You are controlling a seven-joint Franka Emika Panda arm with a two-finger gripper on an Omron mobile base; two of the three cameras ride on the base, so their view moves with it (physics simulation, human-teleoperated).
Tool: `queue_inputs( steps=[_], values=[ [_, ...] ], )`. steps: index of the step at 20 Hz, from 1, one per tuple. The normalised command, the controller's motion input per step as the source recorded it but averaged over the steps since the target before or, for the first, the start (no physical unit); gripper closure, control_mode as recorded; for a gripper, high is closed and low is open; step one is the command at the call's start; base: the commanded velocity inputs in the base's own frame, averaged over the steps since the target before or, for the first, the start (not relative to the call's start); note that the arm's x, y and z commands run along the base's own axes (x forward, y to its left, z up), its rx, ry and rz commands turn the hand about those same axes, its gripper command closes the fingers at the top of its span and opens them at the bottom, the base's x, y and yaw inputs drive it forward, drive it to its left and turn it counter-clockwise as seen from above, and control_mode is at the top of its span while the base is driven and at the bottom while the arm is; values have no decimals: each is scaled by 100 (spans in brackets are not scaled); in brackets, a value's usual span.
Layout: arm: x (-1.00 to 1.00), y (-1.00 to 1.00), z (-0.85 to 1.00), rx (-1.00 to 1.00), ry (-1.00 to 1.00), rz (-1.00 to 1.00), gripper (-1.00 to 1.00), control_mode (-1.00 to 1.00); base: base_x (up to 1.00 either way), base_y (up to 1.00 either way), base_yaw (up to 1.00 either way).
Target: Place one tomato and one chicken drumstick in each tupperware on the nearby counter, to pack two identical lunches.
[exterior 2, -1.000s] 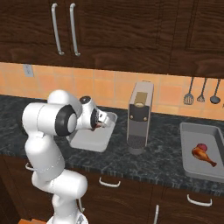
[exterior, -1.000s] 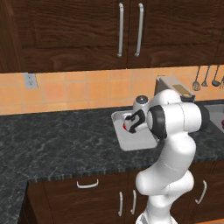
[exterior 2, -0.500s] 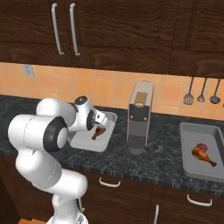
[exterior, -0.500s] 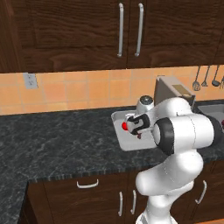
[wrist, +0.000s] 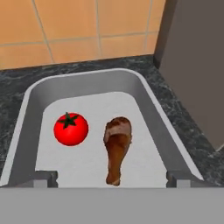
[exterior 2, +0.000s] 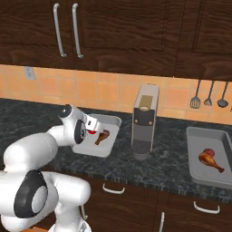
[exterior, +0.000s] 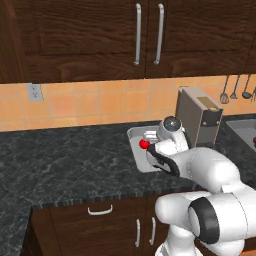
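A light grey tupperware (wrist: 87, 77) lies close below my hand on the black counter (exterior: 65, 155). In it a small red tomato (wrist: 71, 128) rests at the left, and a brown chicken drumstick (wrist: 117, 146) lies just right of it, apart from it. My gripper (wrist: 111, 179) hovers over the near end, open, fingers wide, nothing between them. From the base views the gripper (exterior: 150, 136) (exterior 2: 93, 123) is above this tupperware (exterior: 140, 161) (exterior 2: 97, 147), with the tomato (exterior: 144, 144) and drumstick (exterior 2: 102, 136) beneath. A second tupperware (exterior 2: 195, 158) at the right holds another drumstick (exterior 2: 210, 160) and a dark red round thing.
A tall beige-grey coffee machine (exterior 2: 145, 121) (exterior: 197, 117) stands on the counter between the two containers, close to the right side of the near one. Utensils (exterior 2: 208, 97) hang on the tiled wall. Dark cabinets hang overhead.
The jaws have opened, and the tomato still rests in the tupperware beside the drumstick. My arm's elbow has swung down and toward the cameras.
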Motion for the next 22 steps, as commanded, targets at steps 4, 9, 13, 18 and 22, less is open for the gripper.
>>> queue_inputs(
  steps=[4, 9, 13, 18, 22],
  values=[
    [-61, 87, 86, -12, -32, 0, -100, -100, 0, 0, 0],
    [-62, 90, 71, -15, -23, 1, -100, -100, 0, 0, 0],
    [-88, 71, 49, -13, -29, 5, -100, -100, 0, 0, 0],
    [-77, 67, 55, -9, -28, 6, -100, -100, 0, 0, 0],
    [-49, 39, 76, 0, -17, 2, -100, -100, 0, 0, 0]
  ],
)
